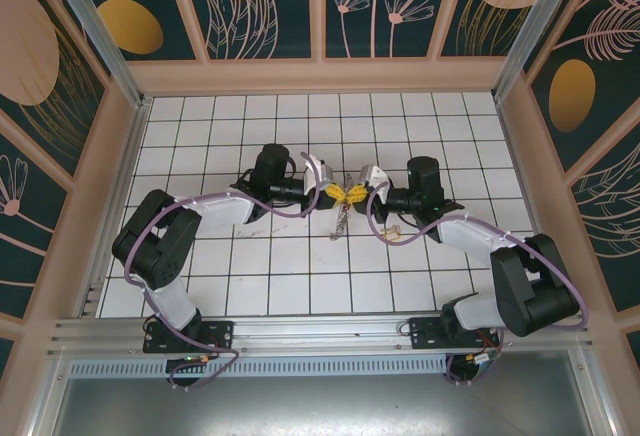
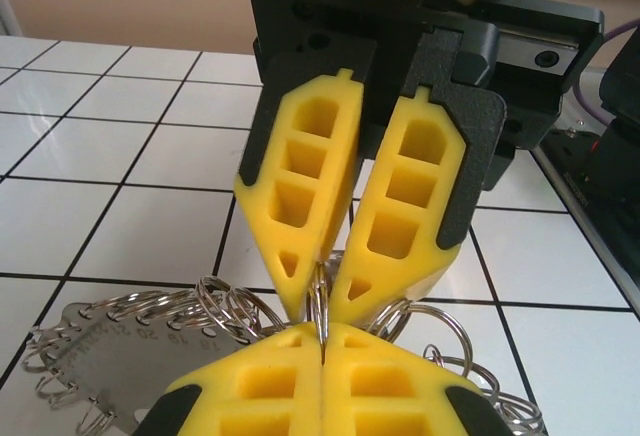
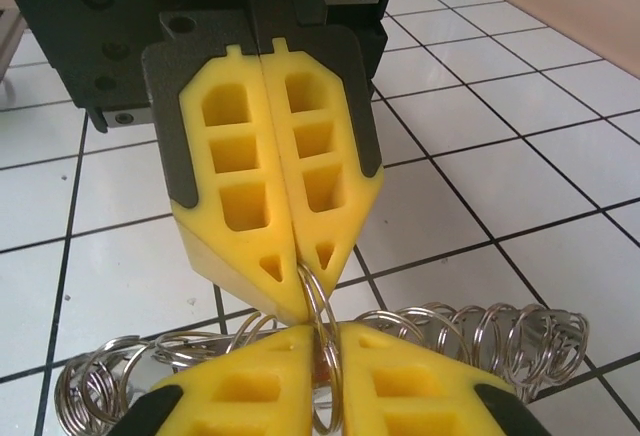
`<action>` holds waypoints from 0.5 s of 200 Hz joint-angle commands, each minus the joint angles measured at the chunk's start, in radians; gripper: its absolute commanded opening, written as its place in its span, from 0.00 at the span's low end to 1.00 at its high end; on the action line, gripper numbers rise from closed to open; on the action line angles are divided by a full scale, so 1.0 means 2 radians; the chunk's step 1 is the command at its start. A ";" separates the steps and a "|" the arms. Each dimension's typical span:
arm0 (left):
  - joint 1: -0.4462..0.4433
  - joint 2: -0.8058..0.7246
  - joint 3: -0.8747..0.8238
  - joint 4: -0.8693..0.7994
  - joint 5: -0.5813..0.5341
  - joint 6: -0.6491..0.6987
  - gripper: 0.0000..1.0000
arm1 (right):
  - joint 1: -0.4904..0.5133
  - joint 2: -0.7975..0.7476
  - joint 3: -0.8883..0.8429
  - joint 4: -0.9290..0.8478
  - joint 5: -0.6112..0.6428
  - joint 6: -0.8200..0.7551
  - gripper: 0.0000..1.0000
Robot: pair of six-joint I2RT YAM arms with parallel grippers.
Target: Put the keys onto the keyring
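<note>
My two grippers meet tip to tip over the middle of the tiled floor, left gripper (image 1: 339,194) and right gripper (image 1: 353,194). Both pinch the same thin silver split ring (image 3: 330,376) from opposite sides. In the left wrist view my left gripper (image 2: 322,331) is shut on that ring, facing the right gripper (image 2: 320,296). The ring belongs to the keyring (image 2: 110,356), a flat grey metal piece fringed with many silver rings (image 1: 342,221), which hangs below the grippers. A small pale brassy thing (image 1: 392,231), possibly the keys, lies on the tiles under the right arm.
White tiles (image 1: 280,286) with dark grout cover the floor, fenced by beige walls (image 1: 320,76) with patterned panels. A coil of silver rings (image 3: 520,341) spreads below my two grippers. Purple cables (image 1: 290,211) loop along both arms.
</note>
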 commanded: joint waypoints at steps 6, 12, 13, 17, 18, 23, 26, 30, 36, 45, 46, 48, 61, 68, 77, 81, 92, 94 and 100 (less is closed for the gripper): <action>-0.006 -0.012 0.011 0.019 0.047 0.002 0.00 | -0.002 -0.001 0.000 0.027 -0.018 0.012 0.06; -0.006 -0.012 0.015 0.003 0.046 0.010 0.00 | -0.003 -0.001 0.004 0.021 -0.018 0.011 0.06; -0.006 -0.011 0.016 0.001 0.045 0.012 0.00 | -0.003 0.000 0.005 0.021 -0.017 0.011 0.07; -0.006 -0.011 0.017 -0.006 0.044 0.016 0.00 | -0.002 -0.001 0.007 0.017 -0.017 0.010 0.08; -0.006 -0.011 0.018 -0.008 0.044 0.017 0.00 | -0.003 -0.001 0.008 0.016 -0.017 0.010 0.09; -0.006 -0.011 0.020 -0.017 0.043 0.022 0.00 | -0.002 -0.001 0.010 0.013 -0.016 0.008 0.12; -0.006 -0.012 0.020 -0.022 0.042 0.025 0.00 | -0.002 -0.001 0.010 0.012 -0.015 0.007 0.13; -0.006 -0.012 0.021 -0.027 0.042 0.029 0.00 | -0.002 -0.002 0.011 0.011 -0.014 0.005 0.13; -0.006 -0.012 0.022 -0.033 0.041 0.034 0.00 | -0.002 -0.004 0.012 0.009 -0.015 0.003 0.13; -0.006 -0.014 0.023 -0.038 0.041 0.038 0.00 | -0.002 -0.006 0.015 0.004 -0.014 0.001 0.14; -0.006 -0.014 0.023 -0.039 0.041 0.038 0.00 | -0.002 -0.006 0.016 0.003 -0.014 0.001 0.15; -0.006 -0.015 0.024 -0.039 0.041 0.039 0.00 | -0.002 -0.007 0.016 0.000 -0.013 0.000 0.15; -0.006 -0.016 0.023 -0.043 0.036 0.042 0.00 | -0.002 -0.011 0.022 -0.022 0.006 -0.010 0.22; -0.006 -0.016 0.023 -0.045 0.032 0.044 0.00 | -0.002 -0.013 0.020 -0.030 0.023 -0.014 0.24; -0.006 -0.016 0.021 -0.043 0.028 0.045 0.00 | -0.002 -0.016 0.018 -0.050 0.037 -0.030 0.25; -0.006 -0.016 0.020 -0.041 0.026 0.044 0.00 | -0.002 -0.016 0.017 -0.059 0.039 -0.038 0.25; -0.006 -0.030 0.018 -0.037 0.024 0.043 0.00 | -0.002 -0.019 0.017 -0.076 0.045 -0.047 0.26; -0.006 -0.030 0.019 -0.038 0.024 0.042 0.00 | -0.002 -0.019 0.016 -0.079 0.045 -0.048 0.26; -0.006 -0.030 0.020 -0.038 0.024 0.043 0.00 | -0.001 -0.021 0.017 -0.083 0.047 -0.050 0.25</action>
